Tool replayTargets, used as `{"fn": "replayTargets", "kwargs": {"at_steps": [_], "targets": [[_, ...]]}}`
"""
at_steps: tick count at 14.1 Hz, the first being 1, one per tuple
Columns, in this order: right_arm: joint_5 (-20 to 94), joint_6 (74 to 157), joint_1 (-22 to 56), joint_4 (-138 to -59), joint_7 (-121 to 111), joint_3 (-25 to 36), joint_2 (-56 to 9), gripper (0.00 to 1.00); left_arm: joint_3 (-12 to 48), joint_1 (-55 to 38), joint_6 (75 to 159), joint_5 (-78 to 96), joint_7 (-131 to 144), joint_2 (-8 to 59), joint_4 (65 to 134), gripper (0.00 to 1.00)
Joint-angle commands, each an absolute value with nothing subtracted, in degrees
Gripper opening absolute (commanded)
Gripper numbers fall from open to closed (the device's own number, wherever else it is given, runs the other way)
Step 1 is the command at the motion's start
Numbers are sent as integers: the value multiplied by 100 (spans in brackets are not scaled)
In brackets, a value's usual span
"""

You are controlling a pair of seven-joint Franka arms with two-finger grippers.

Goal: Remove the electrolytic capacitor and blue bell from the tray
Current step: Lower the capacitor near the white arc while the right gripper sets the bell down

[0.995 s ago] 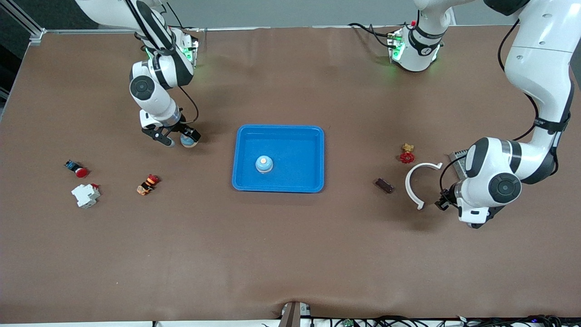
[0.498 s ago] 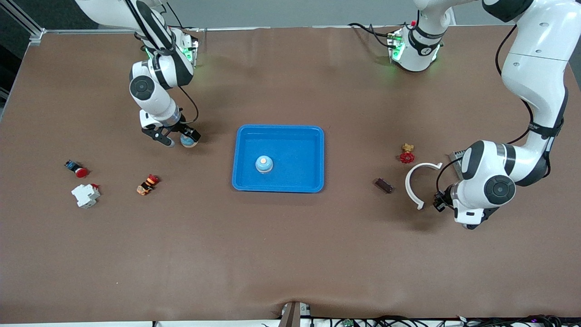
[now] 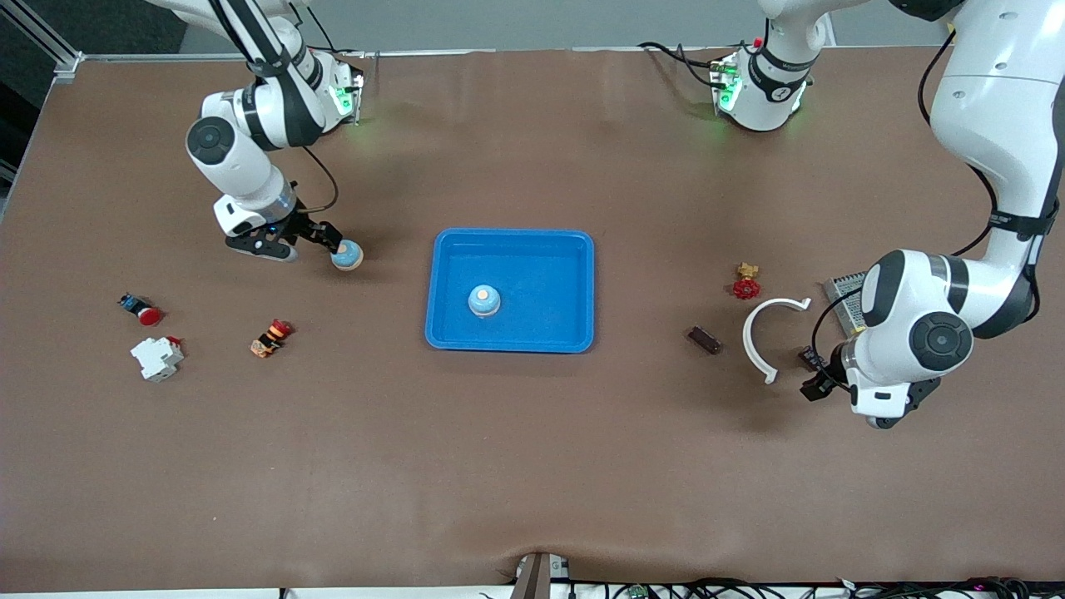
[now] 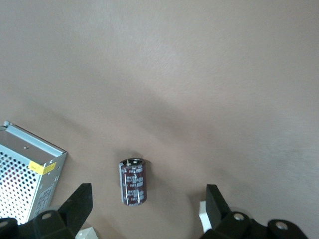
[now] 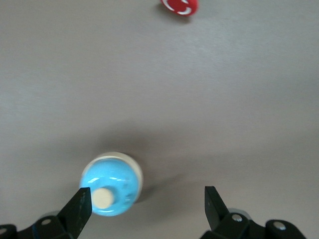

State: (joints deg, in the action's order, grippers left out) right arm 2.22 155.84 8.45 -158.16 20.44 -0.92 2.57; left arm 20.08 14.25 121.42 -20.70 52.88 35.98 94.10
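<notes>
A dark brown capacitor point(image 4: 132, 181) lies on its side on the table. My left gripper point(image 4: 147, 209) stands open just above it, a finger on each side and neither touching it. In the front view this gripper point(image 3: 814, 376) is at the left arm's end of the table, beside a white curved piece point(image 3: 765, 337). A blue bell point(image 3: 347, 255) with a cream button stands on the table. My right gripper point(image 3: 291, 245) is open and low beside it. In the right wrist view the bell point(image 5: 111, 183) sits close against one finger point(image 5: 79, 204). A second blue bell point(image 3: 483, 300) stands in the blue tray point(image 3: 574, 249).
A perforated metal box point(image 3: 840, 291), a red valve point(image 3: 746, 285) and a dark brown block point(image 3: 704, 339) lie near the left gripper. At the right arm's end lie a red button point(image 3: 141, 309), a white breaker point(image 3: 156, 358) and an orange-black part point(image 3: 270, 337).
My left gripper has gone from shut to open above the capacitor. The right arm has swung toward its own end of the table, leaving the bell at one fingertip.
</notes>
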Motion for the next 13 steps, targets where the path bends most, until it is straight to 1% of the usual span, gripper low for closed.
{"fn": "replayTargets", "kwargs": {"at_steps": [1,5,7,11,13], "targets": [[264,15662,800,-15917,1934,-158,343,100,2241,1450,11691,-2083,5317,3411,9168,100],[316,15882,852,-15952,2196,-176,290,100,2583,1476,10935,-2074,5282,3103,8816,100],[316,15917,1019,-15935,2539,-176,238,100,2742,1477,10593,-2083,5195,2971,8649,100],[316,16285,1195,-15900,2768,-184,-113,100,2777,1503,10249,-2022,4230,2673,8280,100],[316,16688,1195,-15899,2786,-185,-490,100,2777,1582,10178,-1978,3825,2506,8244,100]]}}
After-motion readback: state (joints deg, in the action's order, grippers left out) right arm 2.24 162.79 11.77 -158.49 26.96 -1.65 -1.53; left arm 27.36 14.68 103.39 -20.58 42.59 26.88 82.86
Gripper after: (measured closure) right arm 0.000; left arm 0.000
